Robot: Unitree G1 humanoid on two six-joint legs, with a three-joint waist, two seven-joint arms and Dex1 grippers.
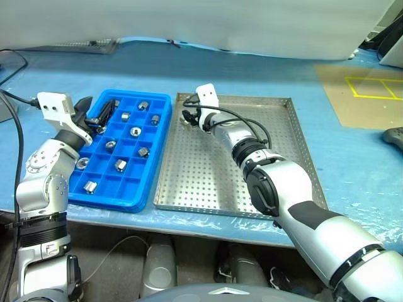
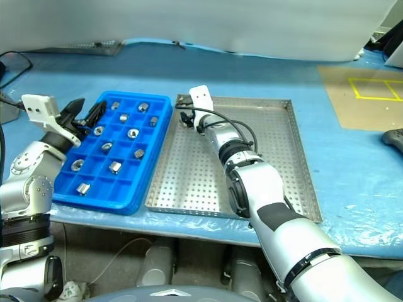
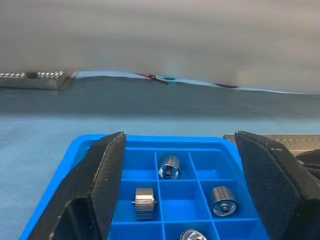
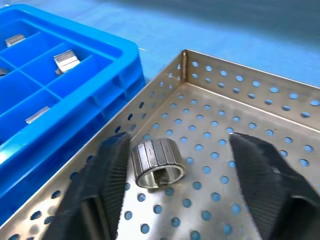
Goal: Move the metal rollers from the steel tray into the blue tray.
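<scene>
The blue tray [image 1: 157, 157] lies left of the steel tray [image 1: 296, 151] on the blue table, and several metal rollers [image 1: 135, 131] sit in its compartments. One metal roller [image 4: 156, 162] lies on its side on the perforated floor in the steel tray's far left corner. My right gripper [image 4: 182, 145] is open around that roller, which lies close beside one finger [image 4: 112, 165] with a wide gap to the other. My left gripper [image 3: 181, 137] hovers open and empty over the blue tray's far left end, with rollers [image 3: 169, 166] in the compartments ahead of it.
A black cable [image 1: 16, 135] runs along the table's left side. A dark object [image 1: 393, 135] lies at the right edge beside a tan patch with yellow tape lines [image 1: 368, 88]. Another perforated metal piece [image 1: 82, 45] sits at the back left.
</scene>
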